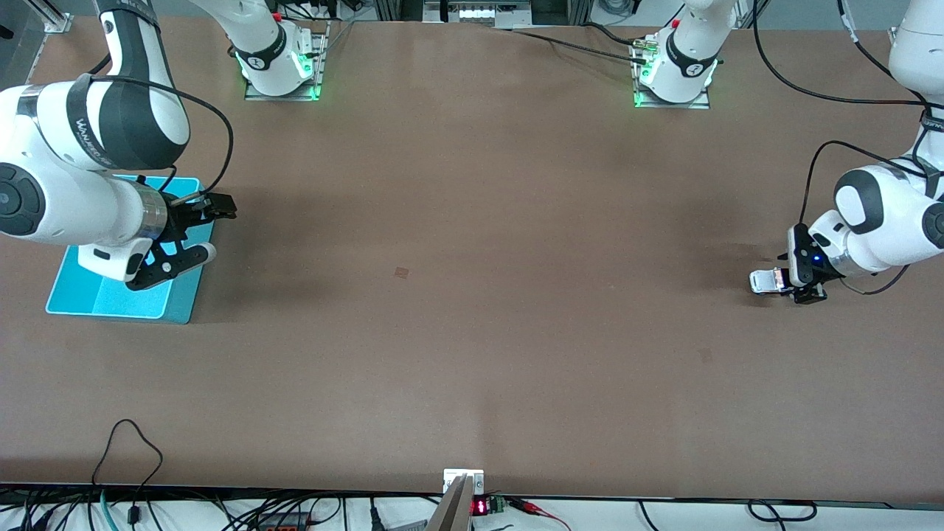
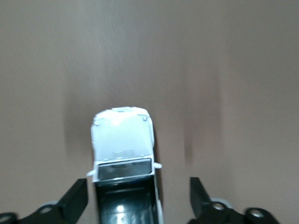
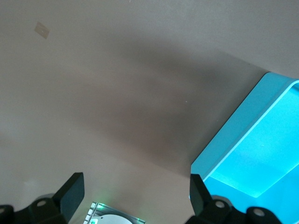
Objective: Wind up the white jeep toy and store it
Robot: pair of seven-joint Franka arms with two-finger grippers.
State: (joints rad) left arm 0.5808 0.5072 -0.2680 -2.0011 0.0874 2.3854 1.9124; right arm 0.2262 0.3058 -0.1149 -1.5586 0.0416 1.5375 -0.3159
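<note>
Straddling white jeep toy [image 2: 124, 154], left gripper [image 2: 138, 196] jaws apart; right gripper [image 3: 135, 193] agape over turquoise bin [image 3: 252, 149].

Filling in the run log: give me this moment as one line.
left gripper: open, straddling white jeep toy on table | right gripper: open, over turquoise bin, waiting | jeep: not in bin

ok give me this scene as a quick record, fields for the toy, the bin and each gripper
toy: white jeep toy, on the table at the left arm's end
bin: turquoise bin, on the table at the right arm's end, no toy visible inside it
left gripper: left gripper, open, low at the table, one finger on each side of the jeep, not closed on it
right gripper: right gripper, open, over the bin, holding nothing
storing: not yet done
</note>
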